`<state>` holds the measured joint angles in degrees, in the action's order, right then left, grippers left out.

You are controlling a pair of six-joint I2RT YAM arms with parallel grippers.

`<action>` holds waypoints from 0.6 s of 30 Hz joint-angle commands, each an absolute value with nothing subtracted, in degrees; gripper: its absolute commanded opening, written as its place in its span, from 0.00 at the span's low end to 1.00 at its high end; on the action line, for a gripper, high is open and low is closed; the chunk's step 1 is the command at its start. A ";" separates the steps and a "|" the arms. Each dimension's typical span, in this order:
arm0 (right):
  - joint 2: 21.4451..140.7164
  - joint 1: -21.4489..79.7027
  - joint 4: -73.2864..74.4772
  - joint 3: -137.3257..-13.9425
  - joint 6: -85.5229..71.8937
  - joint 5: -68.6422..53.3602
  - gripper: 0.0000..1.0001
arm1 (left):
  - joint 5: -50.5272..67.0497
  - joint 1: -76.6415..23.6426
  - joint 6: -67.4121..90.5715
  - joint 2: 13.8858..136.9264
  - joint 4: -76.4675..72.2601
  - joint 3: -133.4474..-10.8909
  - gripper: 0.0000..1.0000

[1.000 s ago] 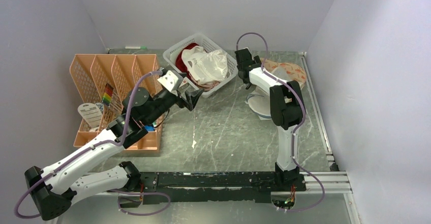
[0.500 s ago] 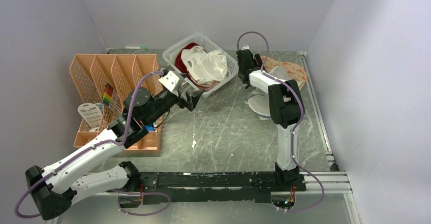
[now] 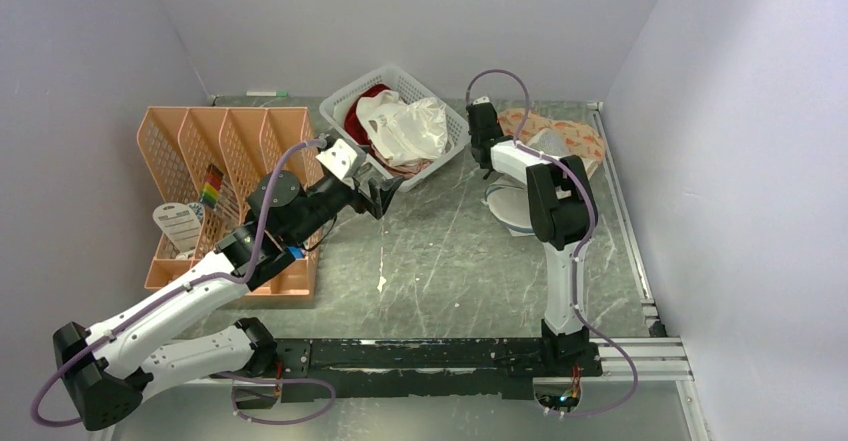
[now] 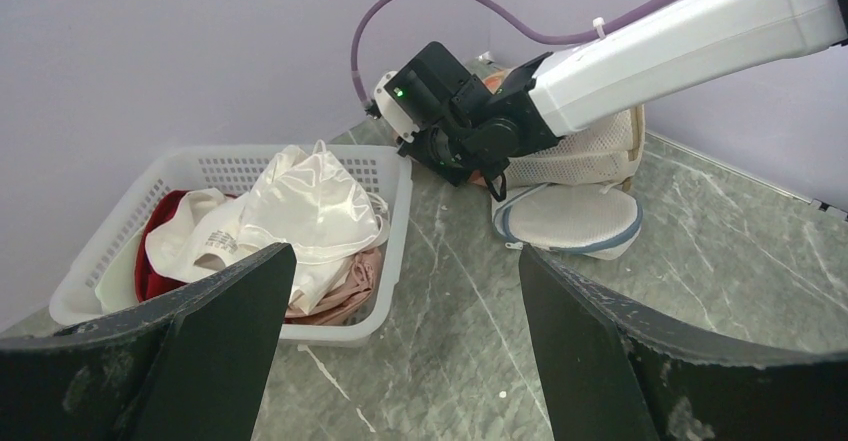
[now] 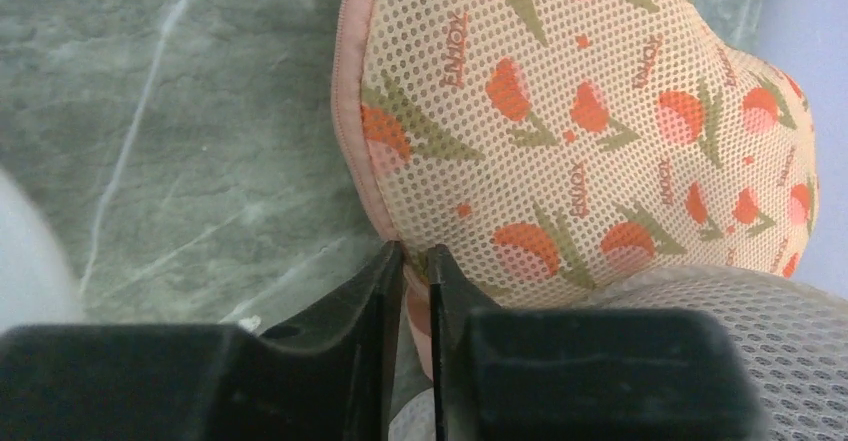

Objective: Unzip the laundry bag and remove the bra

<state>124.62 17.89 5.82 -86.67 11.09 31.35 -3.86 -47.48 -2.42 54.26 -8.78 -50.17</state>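
The laundry bag (image 5: 580, 111) is a peach mesh case with orange-red flower print and pink zipper edging. It lies at the back right of the table (image 3: 560, 131), partly under a white mesh cylinder. My right gripper (image 5: 415, 259) is shut on the bag's pink edging at its near corner; from above it shows at the bag's left end (image 3: 492, 153). My left gripper (image 4: 400, 271) hangs open over bare table in front of the basket, nothing between its fingers (image 3: 385, 193). The bra is hidden.
A white basket (image 3: 395, 73) of white, dark red and pinkish cloth stands at the back centre. A white mesh cylinder (image 4: 590, 151) and a round mesh disc (image 4: 565, 216) lie beside the bag. An orange organiser (image 3: 225, 126) fills the left side.
My right gripper has closed from part open onto the bag's pink edge, its wrist shifting slightly down and to the front. The left arm has barely moved.
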 commanded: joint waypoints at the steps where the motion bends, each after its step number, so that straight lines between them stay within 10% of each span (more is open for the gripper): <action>1: 119.38 18.19 6.68 -86.39 7.57 28.74 0.08 | -4.38 -47.89 -2.89 54.39 -11.06 -50.00 0.94; 18: 84.65 18.24 -10.15 -61.36 -0.13 20.22 0.02 | -3.66 -47.89 -2.35 55.80 -10.73 -50.30 0.94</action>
<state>86.80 18.11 -3.29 -65.87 0.03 24.10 -3.86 -47.48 -2.39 55.31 -8.78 -50.17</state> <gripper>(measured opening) 0.006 0.942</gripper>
